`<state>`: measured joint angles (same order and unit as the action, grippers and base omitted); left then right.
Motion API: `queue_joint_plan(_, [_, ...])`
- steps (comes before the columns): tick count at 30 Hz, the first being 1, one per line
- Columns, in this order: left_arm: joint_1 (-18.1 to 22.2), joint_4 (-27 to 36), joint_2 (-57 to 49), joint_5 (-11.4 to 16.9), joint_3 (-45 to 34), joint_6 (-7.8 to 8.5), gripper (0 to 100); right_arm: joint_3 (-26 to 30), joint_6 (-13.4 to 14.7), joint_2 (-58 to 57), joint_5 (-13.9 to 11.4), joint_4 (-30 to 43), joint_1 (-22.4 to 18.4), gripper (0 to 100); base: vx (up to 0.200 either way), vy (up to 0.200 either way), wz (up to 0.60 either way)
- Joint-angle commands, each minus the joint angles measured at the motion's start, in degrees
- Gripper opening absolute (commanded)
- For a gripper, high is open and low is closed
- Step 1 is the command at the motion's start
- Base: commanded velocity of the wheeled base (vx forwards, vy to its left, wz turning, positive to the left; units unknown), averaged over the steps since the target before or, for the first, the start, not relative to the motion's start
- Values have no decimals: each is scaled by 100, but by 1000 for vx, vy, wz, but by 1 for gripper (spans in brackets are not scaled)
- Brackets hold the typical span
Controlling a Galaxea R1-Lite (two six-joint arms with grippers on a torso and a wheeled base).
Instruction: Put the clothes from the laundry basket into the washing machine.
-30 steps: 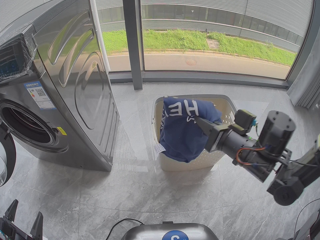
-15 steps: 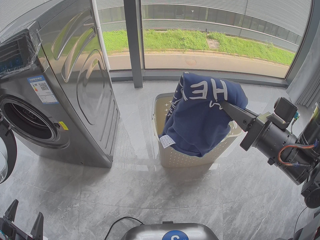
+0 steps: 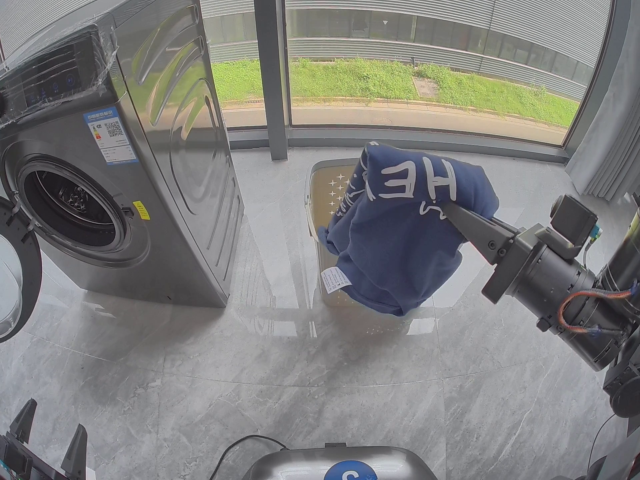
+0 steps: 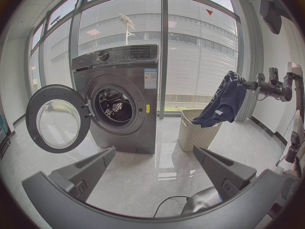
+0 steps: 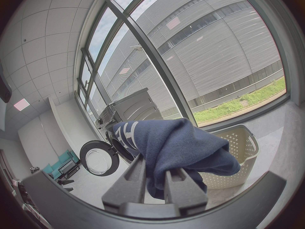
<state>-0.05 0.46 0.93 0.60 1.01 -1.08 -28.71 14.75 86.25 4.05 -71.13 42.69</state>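
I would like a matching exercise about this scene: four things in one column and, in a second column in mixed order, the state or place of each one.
Column one:
1. blue sweatshirt
2. laundry basket
3. washing machine door
4. left claw

Column two:
a. open, holding nothing
b. standing on the floor near the window
c. hanging from the right claw
d. swung wide on its hinge

Pairs: 1-c, 2-b, 3-d, 4-a
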Motion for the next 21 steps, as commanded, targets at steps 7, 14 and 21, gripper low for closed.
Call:
queue_joint_plan(7, [-4, -2, -40, -7, -75, -23, 100, 67, -7, 138, 8, -234, 37, 0, 0, 171, 0])
queue_joint_plan(14, [-4, -2, -40, -7, -75, -41, 100, 76, 2, 155, 0, -252, 37, 0, 0, 200, 0])
queue_joint_plan(21, [5, -2, -40, -7, -75, -50, 100, 41, -7, 410, 17, -630, 37, 0, 0, 200, 0])
